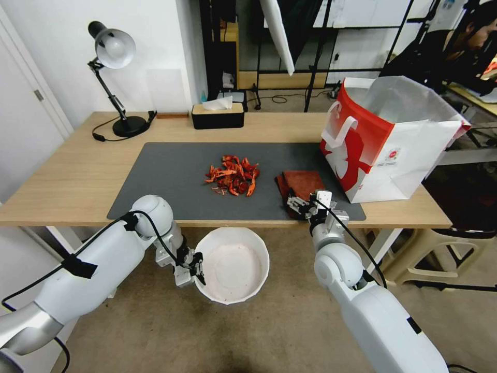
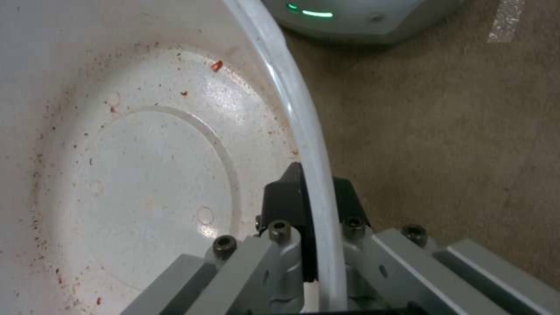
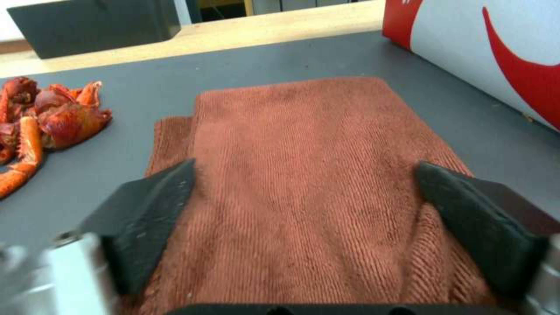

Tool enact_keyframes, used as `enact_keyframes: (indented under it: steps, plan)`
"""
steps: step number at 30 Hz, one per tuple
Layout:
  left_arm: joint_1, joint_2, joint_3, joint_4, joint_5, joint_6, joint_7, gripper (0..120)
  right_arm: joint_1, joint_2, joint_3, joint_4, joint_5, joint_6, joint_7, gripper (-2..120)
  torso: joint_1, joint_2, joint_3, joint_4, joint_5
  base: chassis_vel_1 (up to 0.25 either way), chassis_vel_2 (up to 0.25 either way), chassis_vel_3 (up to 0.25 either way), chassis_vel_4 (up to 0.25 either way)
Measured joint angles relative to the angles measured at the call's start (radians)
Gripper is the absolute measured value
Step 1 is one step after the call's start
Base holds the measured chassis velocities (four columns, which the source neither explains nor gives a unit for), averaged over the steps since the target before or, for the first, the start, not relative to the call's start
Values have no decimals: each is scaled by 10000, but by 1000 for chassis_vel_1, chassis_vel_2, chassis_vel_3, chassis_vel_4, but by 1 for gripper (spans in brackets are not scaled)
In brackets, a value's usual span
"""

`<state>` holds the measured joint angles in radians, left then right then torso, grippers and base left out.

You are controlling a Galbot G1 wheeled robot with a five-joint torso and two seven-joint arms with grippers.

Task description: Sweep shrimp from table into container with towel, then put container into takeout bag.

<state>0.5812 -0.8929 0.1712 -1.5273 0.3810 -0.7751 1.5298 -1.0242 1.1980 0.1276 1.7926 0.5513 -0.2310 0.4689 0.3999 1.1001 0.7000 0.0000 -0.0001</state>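
Observation:
A heap of red-orange shrimp [image 1: 233, 175] [image 3: 41, 118] lies in the middle of the dark mat on the table [image 1: 77, 176]. To its right lies the folded rust-brown towel [image 1: 300, 184] [image 3: 303, 175]. My right gripper [image 1: 300, 203] [image 3: 303, 188] stands open over the towel's near edge, one finger on each side. The white container [image 1: 233, 265] [image 2: 134, 175] hangs below the table's front edge, above the carpet. My left gripper [image 1: 198, 269] [image 2: 312, 201] is shut on the container's rim. The red and white takeout bag [image 1: 388, 140] [image 3: 496, 57] stands open at the table's right end.
A black desk lamp [image 1: 116, 77] stands at the table's back left and a black tissue box [image 1: 217, 115] at the back middle. White table legs and a beige stool [image 1: 440, 254] stand near my right arm. Carpet lies under the container.

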Motion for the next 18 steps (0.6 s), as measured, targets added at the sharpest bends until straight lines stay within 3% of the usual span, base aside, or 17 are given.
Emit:
enact_keyframes:
  steps: [7,15,18]
  plan:
    - [-17,-7,-10,29,-109,-2,-1,0,5,-24,-57,3,2,-87,27,71,0,1,0,-1,0,0,0,0,0]
    - [-45,-51,-29,74,-201,0,-2,0,-22,-115,-81,119,66,-266,65,34,0,0,0,1,2,0,0,0,0]
    - [-61,-63,-41,76,-241,3,-2,0,-27,-173,-68,123,82,-292,74,25,0,0,0,1,2,0,0,0,0]
